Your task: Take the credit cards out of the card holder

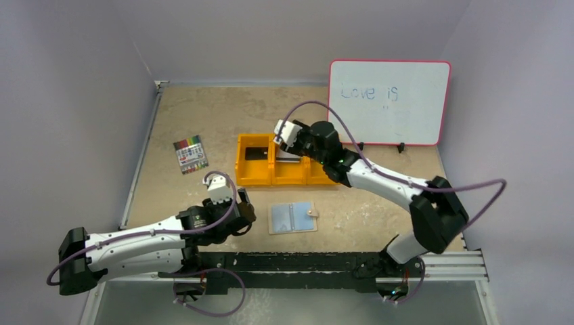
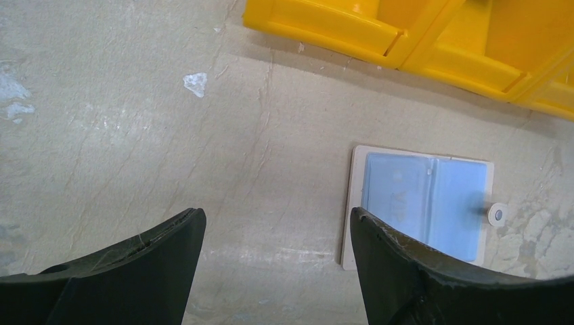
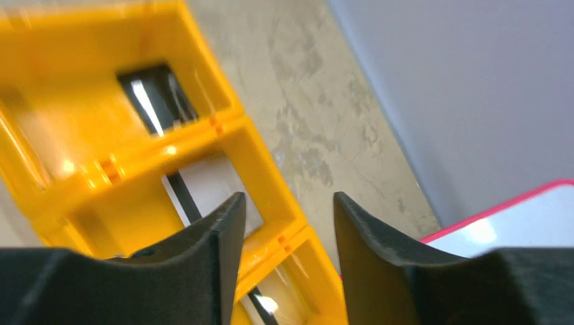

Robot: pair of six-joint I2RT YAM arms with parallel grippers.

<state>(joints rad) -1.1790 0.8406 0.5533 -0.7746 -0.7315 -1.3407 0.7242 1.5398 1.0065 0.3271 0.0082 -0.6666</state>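
Note:
The card holder (image 1: 292,217) lies open and flat on the table, light blue panels up, its pale tab (image 2: 497,214) at the right. In the left wrist view the card holder (image 2: 426,203) sits just beyond my right fingertip (image 2: 362,220). My left gripper (image 1: 248,214) (image 2: 277,217) is low beside its left edge, open and empty. My right gripper (image 1: 283,150) (image 3: 288,203) hovers over the orange tray (image 1: 252,177), open with nothing between its fingers. A dark card (image 3: 159,101), a white card with a black stripe (image 3: 215,177) and a glossy card (image 3: 271,305) each lie in a tray compartment.
A pack of coloured markers (image 1: 190,154) lies left of the tray. A whiteboard with a pink rim (image 1: 389,101) stands at the back right, behind the right arm. The orange tray (image 2: 406,40) lies just beyond the card holder.

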